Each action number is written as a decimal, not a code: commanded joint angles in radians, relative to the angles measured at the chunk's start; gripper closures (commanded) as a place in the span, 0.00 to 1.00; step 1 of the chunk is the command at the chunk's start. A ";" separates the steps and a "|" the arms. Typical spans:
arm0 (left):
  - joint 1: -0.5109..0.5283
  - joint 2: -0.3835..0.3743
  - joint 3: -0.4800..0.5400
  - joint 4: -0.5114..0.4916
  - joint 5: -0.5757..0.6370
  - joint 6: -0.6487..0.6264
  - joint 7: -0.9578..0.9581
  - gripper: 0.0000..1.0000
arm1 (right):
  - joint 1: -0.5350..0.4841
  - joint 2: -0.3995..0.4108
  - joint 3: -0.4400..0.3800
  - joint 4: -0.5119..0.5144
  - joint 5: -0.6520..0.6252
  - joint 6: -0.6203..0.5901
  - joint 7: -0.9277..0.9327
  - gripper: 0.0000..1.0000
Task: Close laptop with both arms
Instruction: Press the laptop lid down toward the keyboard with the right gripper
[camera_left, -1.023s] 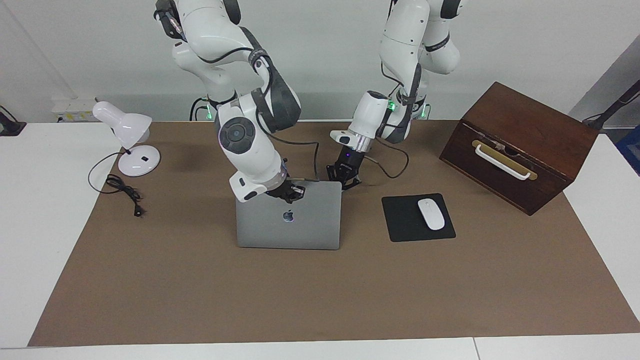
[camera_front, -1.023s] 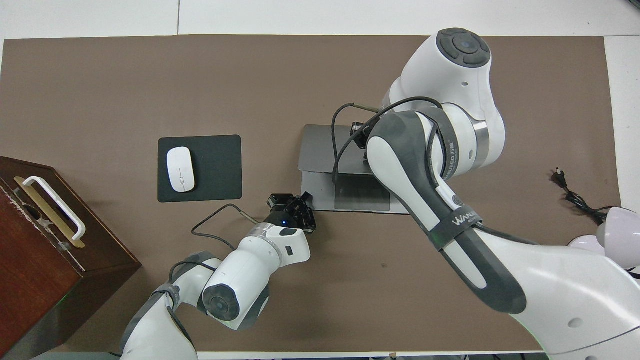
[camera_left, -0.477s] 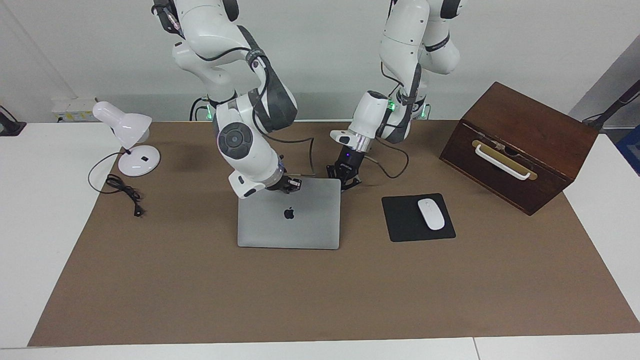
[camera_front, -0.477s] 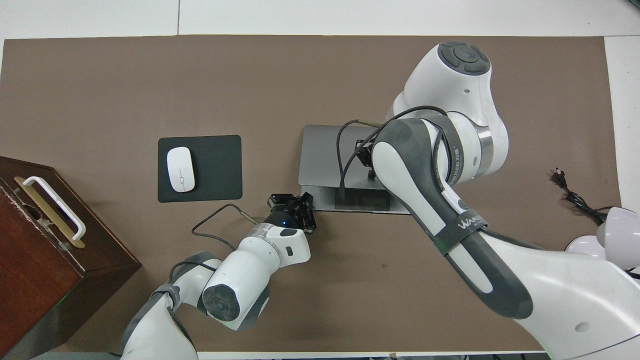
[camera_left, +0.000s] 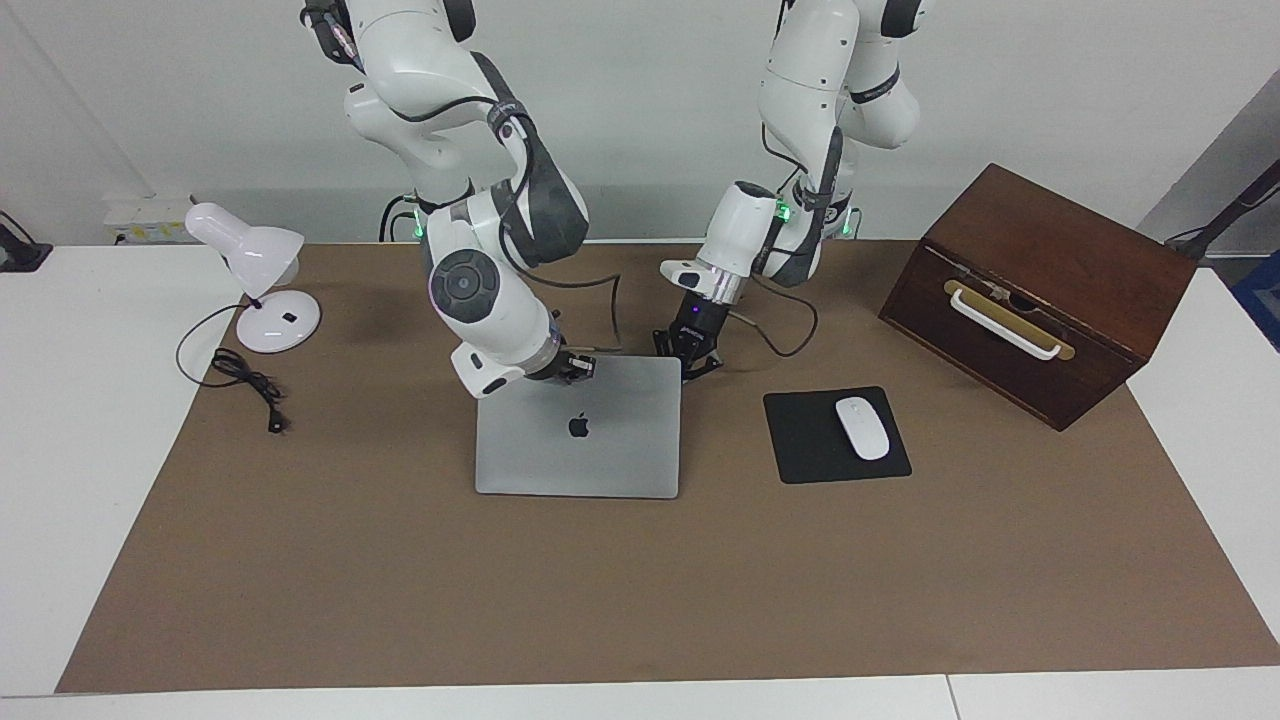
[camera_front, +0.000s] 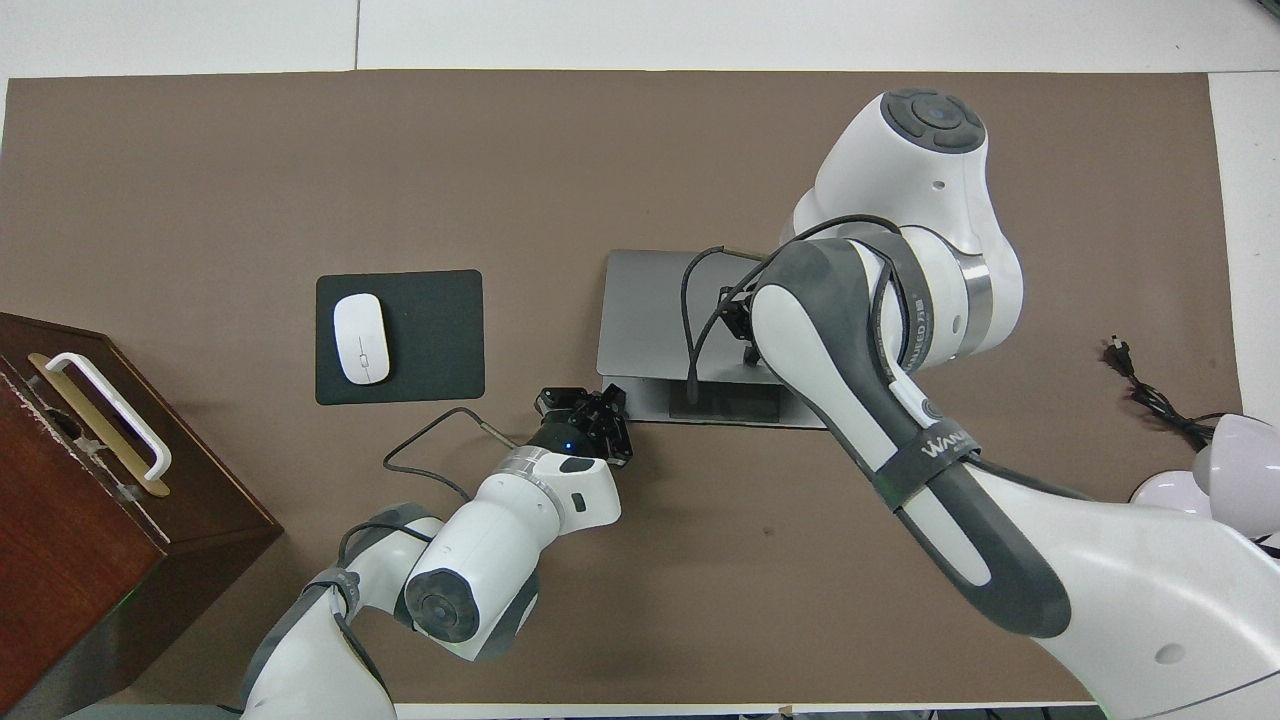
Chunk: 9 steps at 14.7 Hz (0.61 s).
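1. Laptop (camera_left: 578, 426) mid-counter on brown mat (camera_left: 640, 580), lid about half down, wide gap at the robot-side edge.
2. Right gripper (camera_left: 575, 368) jaws closed, empty, pressing the lid's robot-side edge, 11 o'clock of the logo.
3. Left gripper (camera_left: 690, 352) jaws closed, empty, at the laptop's robot-side corner toward the left arm's end.
4. Mouse pad (camera_left: 810, 455) with white mouse (camera_left: 862, 428) at laptop's 3 o'clock in the facing view; wooden box (camera_left: 1040, 290) at 2 o'clock, lamp (camera_left: 262, 285) at 10.
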 joint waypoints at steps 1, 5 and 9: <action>-0.025 0.005 0.013 -0.068 -0.004 -0.021 0.010 1.00 | -0.009 -0.045 0.007 -0.076 -0.021 0.032 -0.030 1.00; -0.025 0.005 0.013 -0.068 -0.006 -0.021 0.012 1.00 | -0.009 -0.058 0.009 -0.127 -0.021 0.092 -0.032 1.00; -0.024 0.005 0.013 -0.067 -0.004 -0.021 0.010 1.00 | -0.003 -0.056 0.009 -0.160 -0.021 0.136 -0.030 1.00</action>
